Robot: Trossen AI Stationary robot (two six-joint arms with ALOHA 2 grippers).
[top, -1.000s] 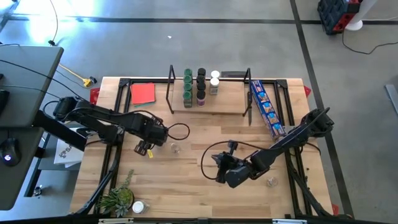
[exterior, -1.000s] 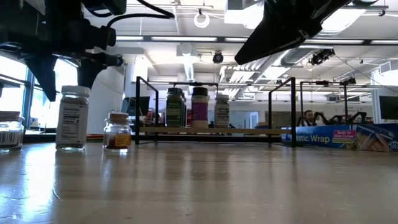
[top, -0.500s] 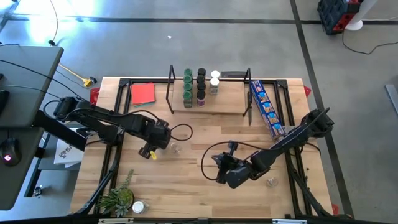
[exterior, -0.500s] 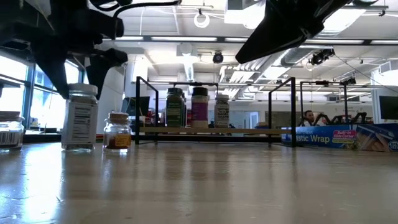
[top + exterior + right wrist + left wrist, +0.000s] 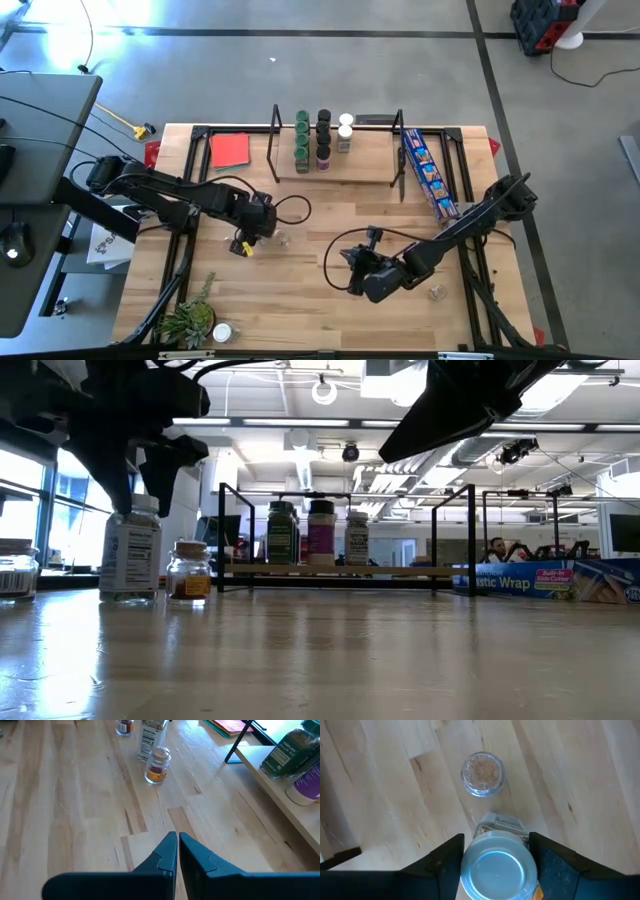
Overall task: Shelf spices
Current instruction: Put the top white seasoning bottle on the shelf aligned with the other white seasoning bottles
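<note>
Straddling a white-lidded jar (image 5: 495,870), the left tool (image 5: 262,228) sits left of centre in the high view; in its wrist view the two fingers (image 5: 445,865) flank the lid with thin gaps on both sides, so spread, not clamped. Jar stands upright on the surface (image 5: 300,290); its printed label is visible in the low view (image 5: 130,555), text too small to read.

Just beside it: a small clear jar with tan lid (image 5: 483,773) and orange-brown contents, upright, apart from the tool.

Right tool (image 5: 177,851) is at lower centre-right in the high view (image 5: 372,282), fingers pressed together, holding nothing.

Shelf (image 5: 335,160) is at top centre of the high view, with three short rows of jars: green lids (image 5: 302,138), black lids (image 5: 324,135), white lids (image 5: 345,130). Low view shows a green, a purple and a white label on them; wording unreadable.

More loose jars: one at lower right (image 5: 436,292), one by the plant (image 5: 190,320) at lower left (image 5: 221,332).

Blue packet (image 5: 530,580) right of the shelf reads "...stic Wrap". Red square (image 5: 230,150) sits at upper left.
</note>
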